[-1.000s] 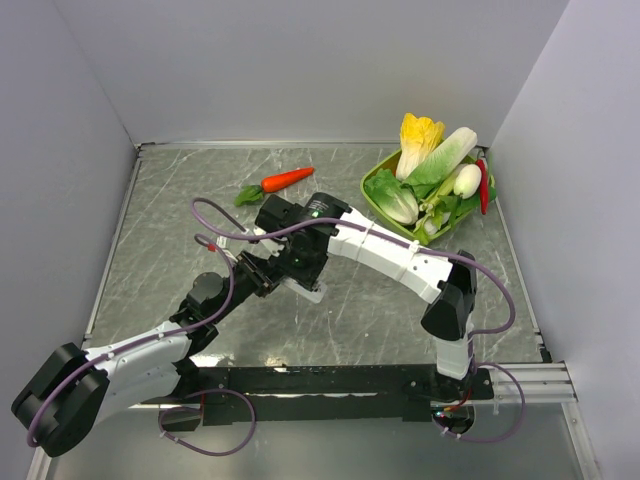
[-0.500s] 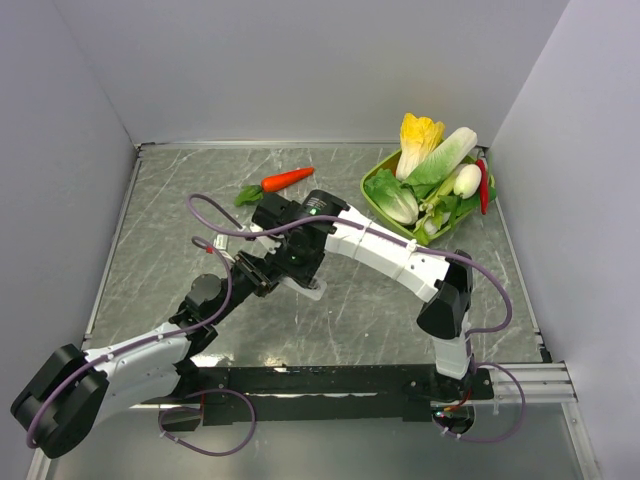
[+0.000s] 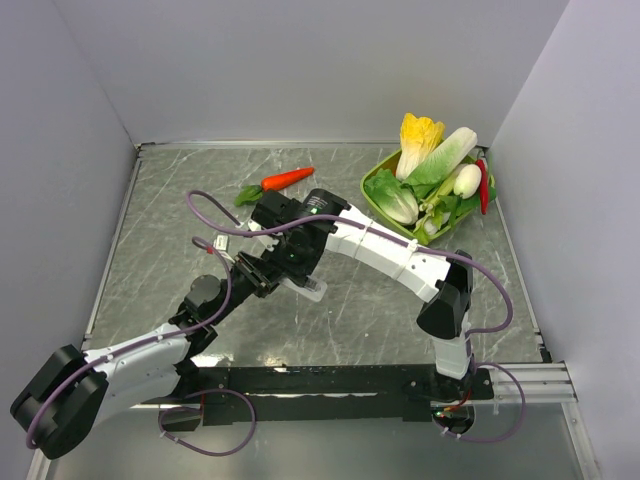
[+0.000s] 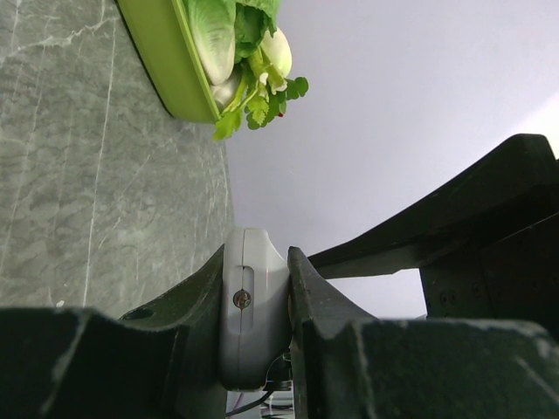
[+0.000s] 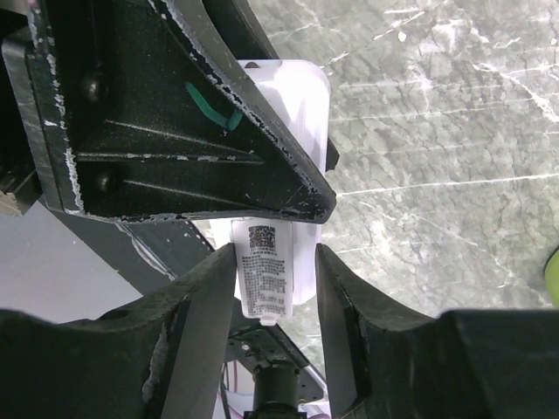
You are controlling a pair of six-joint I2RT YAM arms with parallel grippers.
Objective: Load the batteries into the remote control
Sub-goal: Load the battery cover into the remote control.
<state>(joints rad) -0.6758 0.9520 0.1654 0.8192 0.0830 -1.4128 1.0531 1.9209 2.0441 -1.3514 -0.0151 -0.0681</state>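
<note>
Your left claw [image 4: 255,264] grips the one remote [image 4: 253,327] mid-bench [image 3: 165,225]. Your right claw [image 5: 276,258] straddles it, but you cannot tell if it's clamping. There's open room leftward. One carrot [image 3: 288,179] and one tray [image 3: 371,196] sit behind.

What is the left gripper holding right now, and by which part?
The remote control, pinched across its two flat faces by the left gripper.

1. Left gripper [image 4: 255,258] and right gripper [image 5: 275,253] crowd the mid-table around the remote control [image 4: 253,332].
2. Carrot [image 3: 287,179] lies behind them; vegetable tray [image 4: 162,61] blocks the far-right corner.
3. Bare table [image 3: 160,220] lies left and near right.
</note>
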